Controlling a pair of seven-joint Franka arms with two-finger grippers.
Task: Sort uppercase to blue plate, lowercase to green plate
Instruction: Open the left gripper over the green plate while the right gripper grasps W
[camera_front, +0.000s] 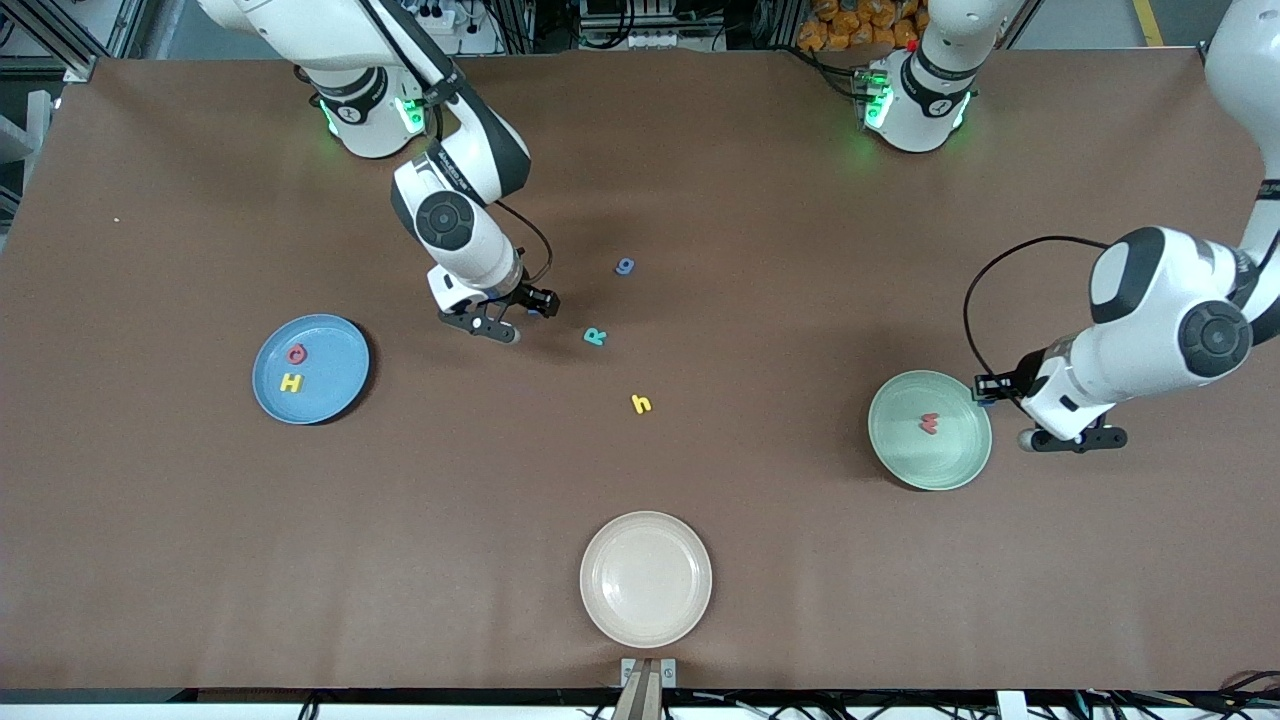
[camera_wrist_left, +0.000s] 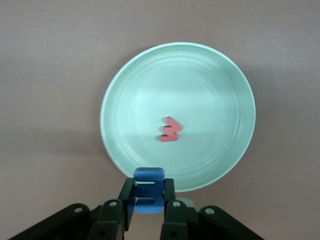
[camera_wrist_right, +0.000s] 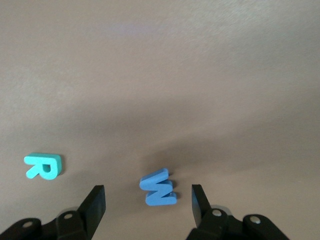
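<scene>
The right end effector (camera_wrist_right: 147, 205) hangs spread just over the blue W (camera_wrist_right: 158, 188) on the table (camera_front: 760, 560), one finger each side. The left end effector (camera_wrist_left: 148, 212) pinches a blue m (camera_wrist_left: 148, 190) by the green plate (camera_wrist_left: 120, 85).

A wide table (camera_front: 760, 560) covered in a matte brown sheet fills nearly the whole front view; faint creases run across the covering near the front camera. A beige plate (camera_front: 646, 578) sits on it close to the front edge, with a small metal bracket (camera_front: 647, 672) fixed at that edge just below it. A tiny pale speck (camera_front: 117, 220) lies on the covering toward the right arm's end. Along the top edge of the table stand aluminium frame rails (camera_front: 70, 35), tangled black cables (camera_front: 640, 25) and a heap of orange objects (camera_front: 860, 20). More cables (camera_front: 1150, 702) trail under the front edge. Light is even and soft, and shadows on the covering are diffuse.
</scene>
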